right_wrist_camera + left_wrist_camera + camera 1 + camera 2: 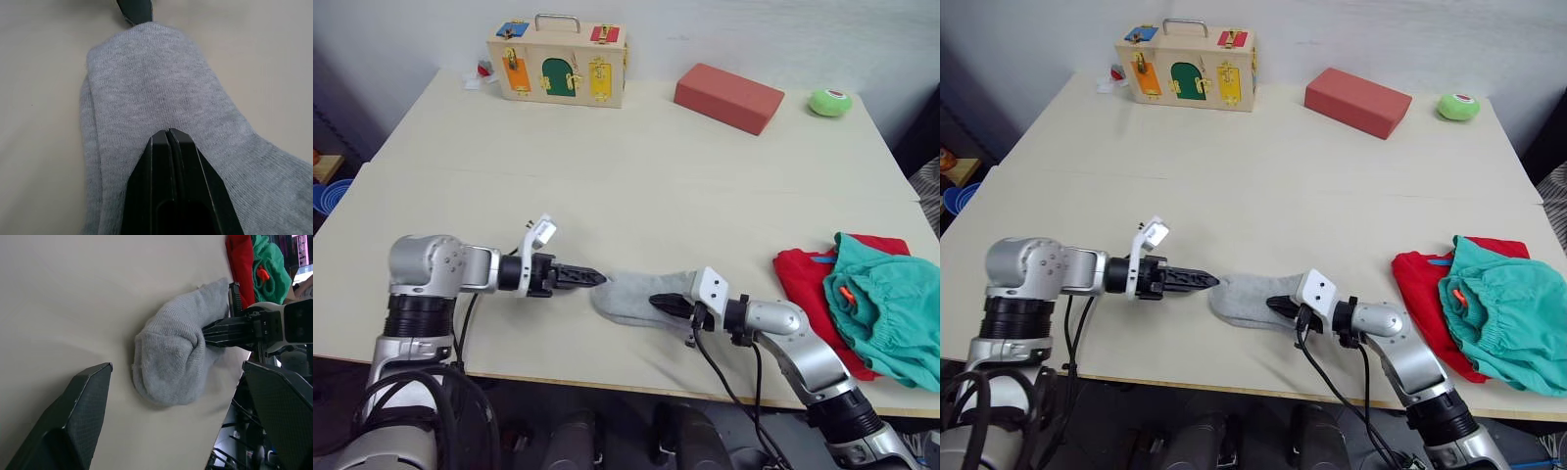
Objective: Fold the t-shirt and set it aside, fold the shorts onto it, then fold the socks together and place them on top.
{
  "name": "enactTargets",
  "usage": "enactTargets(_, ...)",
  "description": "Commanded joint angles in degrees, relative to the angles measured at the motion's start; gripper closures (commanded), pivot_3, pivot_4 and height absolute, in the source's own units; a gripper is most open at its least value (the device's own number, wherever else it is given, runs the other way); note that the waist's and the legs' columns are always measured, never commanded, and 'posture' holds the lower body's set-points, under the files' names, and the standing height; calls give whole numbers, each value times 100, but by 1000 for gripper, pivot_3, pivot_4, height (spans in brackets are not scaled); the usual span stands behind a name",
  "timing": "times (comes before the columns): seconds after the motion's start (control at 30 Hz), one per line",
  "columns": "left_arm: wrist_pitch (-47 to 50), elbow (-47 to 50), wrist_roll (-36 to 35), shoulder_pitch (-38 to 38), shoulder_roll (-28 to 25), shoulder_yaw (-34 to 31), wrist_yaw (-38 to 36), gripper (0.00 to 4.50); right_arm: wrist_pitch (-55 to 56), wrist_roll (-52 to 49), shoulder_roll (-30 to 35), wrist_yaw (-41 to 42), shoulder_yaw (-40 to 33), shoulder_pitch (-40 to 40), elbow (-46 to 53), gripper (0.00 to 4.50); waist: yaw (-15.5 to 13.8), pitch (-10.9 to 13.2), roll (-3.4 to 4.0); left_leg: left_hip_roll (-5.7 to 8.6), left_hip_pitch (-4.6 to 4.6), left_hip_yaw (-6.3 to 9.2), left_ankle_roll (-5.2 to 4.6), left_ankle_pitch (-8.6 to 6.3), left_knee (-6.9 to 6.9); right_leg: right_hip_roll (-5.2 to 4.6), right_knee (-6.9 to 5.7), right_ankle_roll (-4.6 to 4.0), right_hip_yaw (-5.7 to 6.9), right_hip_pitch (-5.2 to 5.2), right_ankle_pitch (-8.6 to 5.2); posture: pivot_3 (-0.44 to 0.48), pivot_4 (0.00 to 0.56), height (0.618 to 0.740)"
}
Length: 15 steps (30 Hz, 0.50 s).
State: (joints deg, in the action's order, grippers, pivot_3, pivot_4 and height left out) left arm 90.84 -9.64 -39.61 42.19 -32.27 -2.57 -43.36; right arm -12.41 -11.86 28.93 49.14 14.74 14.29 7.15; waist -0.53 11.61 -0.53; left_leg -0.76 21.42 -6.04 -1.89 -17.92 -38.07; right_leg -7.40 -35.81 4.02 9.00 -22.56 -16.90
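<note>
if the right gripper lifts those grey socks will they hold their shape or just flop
The soft light grey knit socks will probably flop: they lie limp and flat on the beige table, edges rounded and slumped. They look light, likely to drape off the right gripper, whose jaws are shut on top of them. The stacked layers may slide apart if lifted by one layer.

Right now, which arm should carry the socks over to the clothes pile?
Probably right. The right gripper is shut, its tips resting on the socks, and the shorts on the t-shirt lie on its side. The left gripper sits at the socks' far end from the pile.
</note>
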Motion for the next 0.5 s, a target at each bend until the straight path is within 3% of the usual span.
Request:
enactTargets(0.03,50,53,-62,157,136,297,-30,22,-56,95,-36,37,84,-68,-101,4500,14,-1,-1,0,-1,0,1,0,0,0,0,0,0,1,0,0,150,740)
enactTargets(0.23,-42,34,-19,131,190,525,-25,22,-64,81,-76,-16,46,-102,-51,4500,48,-1,-2,0,-3,1,2,2,0,-1,0,0,-1,2,0,0,150,740)
enactTargets(0.33,-79,58,-57,106,245,455,-23,583,-50,84,-88,-30,54,-149,-39,4500,50,-1,-2,0,-3,1,3,2,-1,-2,0,0,-2,3,0,0,150,740)
enactTargets(0.5,-175,147,-134,191,305,283,-62,2153,-62,88,-137,-56,88,-171,-28,4500,58,-1,-2,0,-3,1,3,2,-1,-2,0,0,-1,2,0,0,150,740)
